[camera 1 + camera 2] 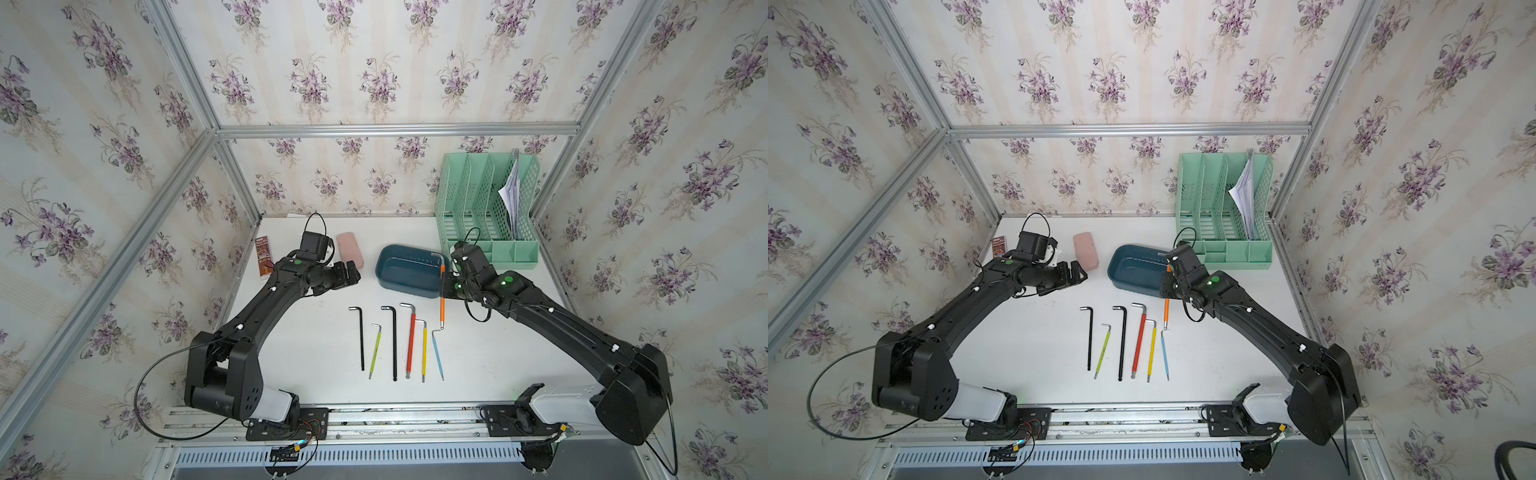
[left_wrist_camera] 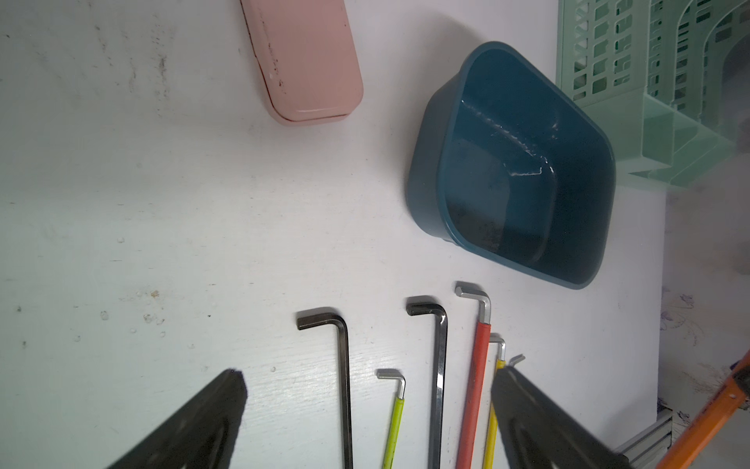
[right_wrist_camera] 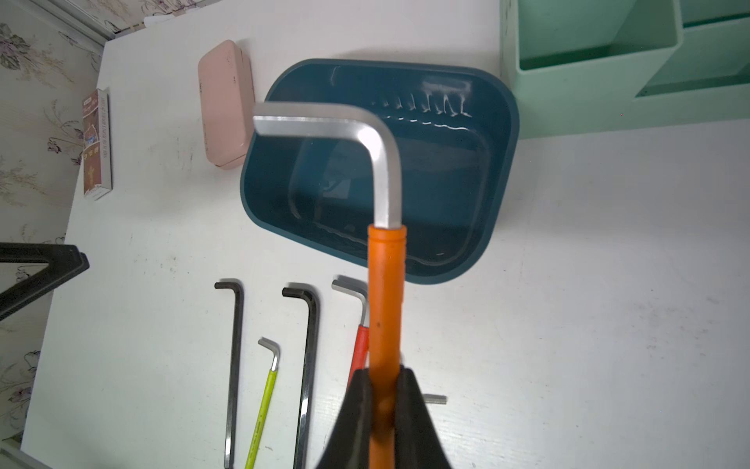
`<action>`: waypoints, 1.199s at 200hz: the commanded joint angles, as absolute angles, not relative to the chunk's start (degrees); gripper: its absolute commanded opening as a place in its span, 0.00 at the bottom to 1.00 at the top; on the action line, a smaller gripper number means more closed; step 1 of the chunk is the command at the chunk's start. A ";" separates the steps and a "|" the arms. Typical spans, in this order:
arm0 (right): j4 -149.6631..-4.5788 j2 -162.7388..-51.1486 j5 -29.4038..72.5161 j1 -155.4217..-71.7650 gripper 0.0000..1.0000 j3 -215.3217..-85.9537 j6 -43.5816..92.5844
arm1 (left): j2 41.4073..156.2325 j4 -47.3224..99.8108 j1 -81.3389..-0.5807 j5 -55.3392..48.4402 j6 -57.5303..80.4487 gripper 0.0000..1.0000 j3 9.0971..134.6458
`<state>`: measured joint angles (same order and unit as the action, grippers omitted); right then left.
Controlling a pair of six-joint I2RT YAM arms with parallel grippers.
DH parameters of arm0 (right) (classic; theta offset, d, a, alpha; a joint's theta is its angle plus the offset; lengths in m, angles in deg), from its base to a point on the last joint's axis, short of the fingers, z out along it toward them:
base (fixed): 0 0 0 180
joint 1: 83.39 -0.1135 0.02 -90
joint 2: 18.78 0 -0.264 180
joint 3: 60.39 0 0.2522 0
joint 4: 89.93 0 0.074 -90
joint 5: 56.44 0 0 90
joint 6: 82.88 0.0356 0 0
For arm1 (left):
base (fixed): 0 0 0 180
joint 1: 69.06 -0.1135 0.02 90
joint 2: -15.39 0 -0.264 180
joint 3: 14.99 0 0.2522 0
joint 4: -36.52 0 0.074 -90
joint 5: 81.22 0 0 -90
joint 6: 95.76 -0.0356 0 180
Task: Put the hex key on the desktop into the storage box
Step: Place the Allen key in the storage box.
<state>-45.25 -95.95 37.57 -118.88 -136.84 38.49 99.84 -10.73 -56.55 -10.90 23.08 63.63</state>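
Note:
My right gripper point(image 3: 383, 373) is shut on the orange-sleeved hex key point(image 3: 385, 284) point(image 1: 442, 307), holding it by its shaft. The key's bent silver end shows against the dark teal storage box point(image 3: 446, 182) point(image 1: 380, 266) point(image 1: 1113, 270), at the box's right rim in both top views. The box looks empty. Several more hex keys lie in a row on the white desktop point(image 1: 291, 332): two black point(image 1: 361, 336) point(image 1: 394, 340), a yellow-green point(image 1: 375, 351), a red point(image 1: 411, 345), a yellow point(image 1: 424, 351) and a blue one point(image 1: 437, 353). Left of the box, my left gripper point(image 1: 353, 272) point(image 2: 369, 379) hangs open and holds nothing.
A mint-green lattice file organiser point(image 1: 486, 208) with papers stands behind the box at the back right. A pink case point(image 1: 350, 249) and a small brown box point(image 1: 263, 255) lie at the back left. Aluminium rails point(image 1: 374, 411) edge the front.

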 commanded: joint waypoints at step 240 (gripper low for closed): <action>-49.09 -127.08 27.26 -109.67 0.00 -165.77 13.40 | 104.57 -10.01 -55.98 -13.59 20.18 0.99 67.95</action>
